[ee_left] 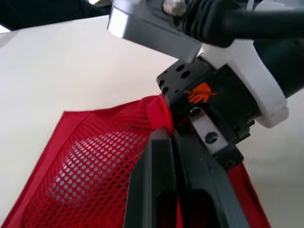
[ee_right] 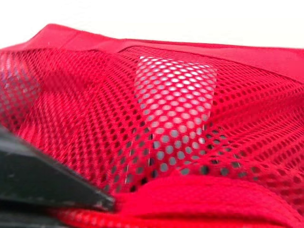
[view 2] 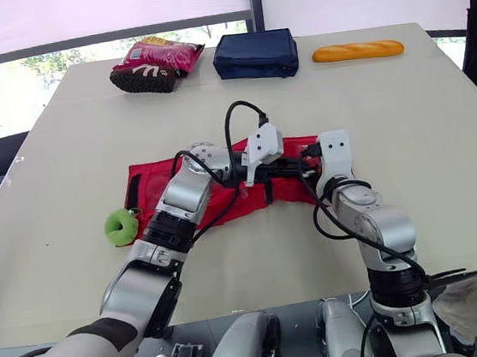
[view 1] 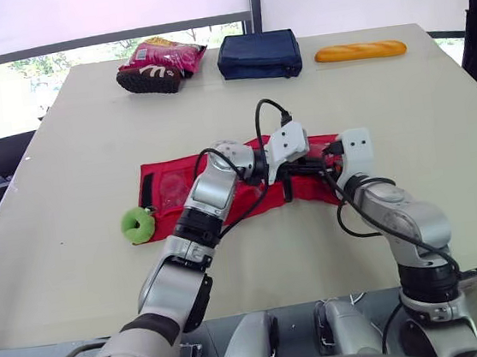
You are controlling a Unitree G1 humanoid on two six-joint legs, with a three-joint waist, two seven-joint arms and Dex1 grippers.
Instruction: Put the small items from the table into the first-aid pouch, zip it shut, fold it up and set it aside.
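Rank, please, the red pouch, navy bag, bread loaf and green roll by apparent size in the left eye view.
1. red pouch, though partly hidden
2. navy bag
3. bread loaf
4. green roll, smallest despite being nearer

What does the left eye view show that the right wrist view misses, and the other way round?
The left eye view takes in the whole table: a green roll by the corner of the red first-aid pouch, a snack packet, a navy bag and a baguette along the far edge, and the left gripper meeting the right gripper over the pouch's right end. The right wrist view gives the close-up: mesh holes with a pale flat item behind them. Both share the red pouch.
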